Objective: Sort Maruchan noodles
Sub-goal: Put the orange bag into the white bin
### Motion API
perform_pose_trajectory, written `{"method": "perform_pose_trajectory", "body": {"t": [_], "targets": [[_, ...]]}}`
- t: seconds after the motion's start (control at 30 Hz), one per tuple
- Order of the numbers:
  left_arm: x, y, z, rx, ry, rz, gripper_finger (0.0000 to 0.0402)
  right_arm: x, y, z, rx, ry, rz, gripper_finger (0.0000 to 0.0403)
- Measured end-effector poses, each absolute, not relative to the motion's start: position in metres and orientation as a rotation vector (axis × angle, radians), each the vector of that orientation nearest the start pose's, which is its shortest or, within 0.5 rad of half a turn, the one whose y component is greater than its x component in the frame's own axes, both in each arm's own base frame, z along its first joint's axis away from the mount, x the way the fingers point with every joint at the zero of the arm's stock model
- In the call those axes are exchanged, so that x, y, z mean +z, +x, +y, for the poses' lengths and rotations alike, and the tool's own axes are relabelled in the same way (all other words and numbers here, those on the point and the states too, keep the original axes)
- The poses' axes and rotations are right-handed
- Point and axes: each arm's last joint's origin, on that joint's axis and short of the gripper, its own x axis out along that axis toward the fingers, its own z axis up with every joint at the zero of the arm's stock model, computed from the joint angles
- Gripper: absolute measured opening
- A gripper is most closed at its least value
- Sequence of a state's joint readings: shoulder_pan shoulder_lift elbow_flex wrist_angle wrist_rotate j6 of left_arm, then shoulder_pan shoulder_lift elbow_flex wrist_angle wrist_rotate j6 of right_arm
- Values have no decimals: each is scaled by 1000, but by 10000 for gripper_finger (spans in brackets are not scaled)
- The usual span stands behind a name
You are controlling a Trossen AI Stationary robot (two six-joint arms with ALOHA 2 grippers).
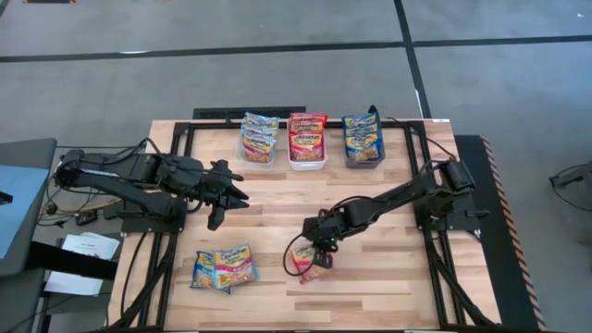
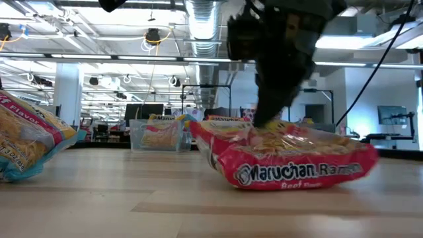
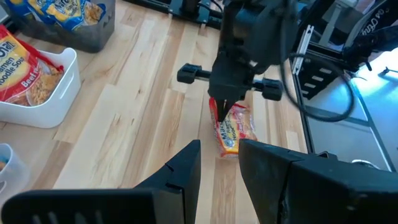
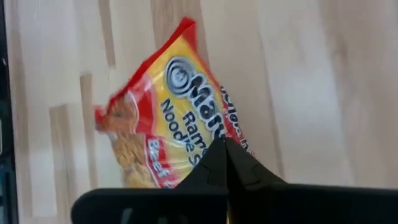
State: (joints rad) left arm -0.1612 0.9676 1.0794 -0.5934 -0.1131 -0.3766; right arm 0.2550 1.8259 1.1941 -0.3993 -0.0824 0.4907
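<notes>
Red beef Maruchan packet [image 1: 306,263] lies at table's 6 o'clock, pinched at its upper edge by the shut right gripper [image 1: 323,255]. White bin [image 1: 307,159] sits toward 12. Left gripper [image 1: 233,196], half-parted and empty, is parked farther off.

My table [image 1: 277,213] was of pale wooden planks and stood on a black metal frame [image 1: 444,268], and around it the floor [image 1: 185,55] was grey concrete crossed by dark lines. Beyond the far edge of the table I looked into a big open hall with a white ceiling, where a large round silver duct [image 2: 205,26], pipes and cables hung, and a white column [image 2: 66,99] stood at one side. Far back there were dark screens [image 2: 390,119] and desks, and the light was bright and even.
</notes>
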Motion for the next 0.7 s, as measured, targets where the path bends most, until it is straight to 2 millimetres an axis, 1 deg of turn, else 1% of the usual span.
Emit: {"method": "perform_pose_trajectory", "body": {"t": [0.1,0.3,0.5,0.7], "targets": [[363,191,-28,40,-288,479,95,191,362,95,10,303,1055,3],[363,191,-28,44,-285,478,95,209,366,86,-116,224,1063,3],[363,191,-27,45,-280,478,95,218,370,79,-171,189,1049,2],[363,191,-27,43,-266,478,95,229,374,67,-211,164,1033,2]]}}
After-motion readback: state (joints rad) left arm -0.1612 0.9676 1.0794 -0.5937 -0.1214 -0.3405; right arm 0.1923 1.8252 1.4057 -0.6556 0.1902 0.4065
